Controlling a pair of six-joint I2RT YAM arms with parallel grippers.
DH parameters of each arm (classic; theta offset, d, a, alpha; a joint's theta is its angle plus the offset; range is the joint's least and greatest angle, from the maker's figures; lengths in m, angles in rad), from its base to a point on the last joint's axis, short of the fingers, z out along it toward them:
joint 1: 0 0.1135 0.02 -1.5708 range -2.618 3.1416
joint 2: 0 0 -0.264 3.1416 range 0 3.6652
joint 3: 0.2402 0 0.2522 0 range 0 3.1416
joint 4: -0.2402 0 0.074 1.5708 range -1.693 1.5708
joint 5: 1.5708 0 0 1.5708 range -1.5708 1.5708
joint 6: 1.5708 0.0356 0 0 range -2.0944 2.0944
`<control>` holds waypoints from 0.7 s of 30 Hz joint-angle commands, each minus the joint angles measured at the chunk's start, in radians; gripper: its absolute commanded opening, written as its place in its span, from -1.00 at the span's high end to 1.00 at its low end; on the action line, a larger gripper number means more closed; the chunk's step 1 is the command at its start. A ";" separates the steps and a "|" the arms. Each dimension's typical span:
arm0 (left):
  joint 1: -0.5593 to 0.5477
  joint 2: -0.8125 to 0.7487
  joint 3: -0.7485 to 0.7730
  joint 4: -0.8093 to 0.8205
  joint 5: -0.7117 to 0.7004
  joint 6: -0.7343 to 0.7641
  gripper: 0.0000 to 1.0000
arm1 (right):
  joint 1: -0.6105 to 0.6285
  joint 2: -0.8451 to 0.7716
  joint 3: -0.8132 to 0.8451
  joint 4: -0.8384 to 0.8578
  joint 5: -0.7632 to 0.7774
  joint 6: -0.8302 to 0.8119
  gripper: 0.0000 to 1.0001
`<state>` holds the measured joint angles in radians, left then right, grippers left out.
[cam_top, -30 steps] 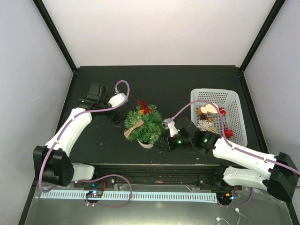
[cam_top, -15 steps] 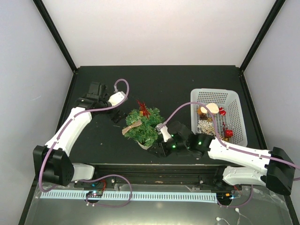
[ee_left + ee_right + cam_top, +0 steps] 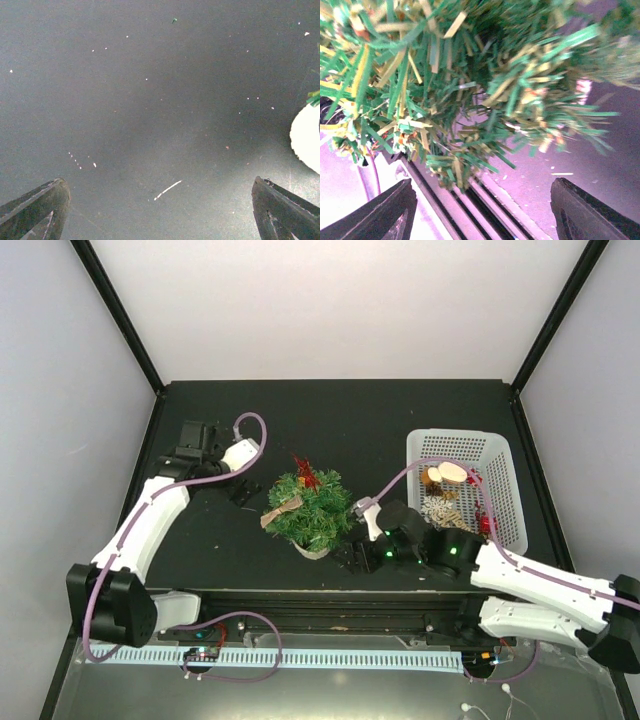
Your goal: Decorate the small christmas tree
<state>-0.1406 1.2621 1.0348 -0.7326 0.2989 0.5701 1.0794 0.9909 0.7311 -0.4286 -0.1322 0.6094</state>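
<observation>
The small christmas tree (image 3: pixel 311 508) stands in its white pot (image 3: pixel 313 551) near the table's front middle. It carries a red poinsettia (image 3: pixel 304 469) and a tan bow (image 3: pixel 281 510). My left gripper (image 3: pixel 243 492) is open and empty, well above the mat just left of the tree; the pot's edge (image 3: pixel 307 140) shows at the right of the left wrist view. My right gripper (image 3: pixel 351 555) is open and empty at the tree's lower right, and its view is filled with green needles (image 3: pixel 470 85).
A white basket (image 3: pixel 472 485) at the right holds several ornaments: wooden slices, pine cones, red pieces. The table's front rail (image 3: pixel 485 210) runs under the right gripper. Black frame posts stand at the back corners.
The right gripper pulled back to the right from the tree's base. The left gripper shifted slightly left, away from the tree. The tree rocked a little and stands upright.
</observation>
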 commanded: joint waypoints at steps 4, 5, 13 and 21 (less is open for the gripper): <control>0.046 -0.080 -0.063 -0.016 -0.011 0.032 -0.98 | -0.078 -0.106 0.048 -0.202 0.129 -0.041 -0.49; 0.051 -0.087 -0.069 -0.019 -0.010 0.034 -0.98 | -0.101 -0.119 0.045 -0.215 0.131 -0.044 -0.49; 0.057 -0.135 -0.086 -0.033 0.049 -0.002 -0.98 | -0.397 -0.157 0.065 -0.307 0.149 -0.073 -0.42; 0.058 -0.139 -0.105 -0.016 0.139 -0.062 -0.98 | -0.697 0.017 0.116 -0.269 0.164 -0.078 -0.24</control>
<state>-0.0879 1.1370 0.9398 -0.7506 0.3672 0.5518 0.4873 0.9302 0.8146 -0.7143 0.0059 0.5430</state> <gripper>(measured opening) 0.990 0.644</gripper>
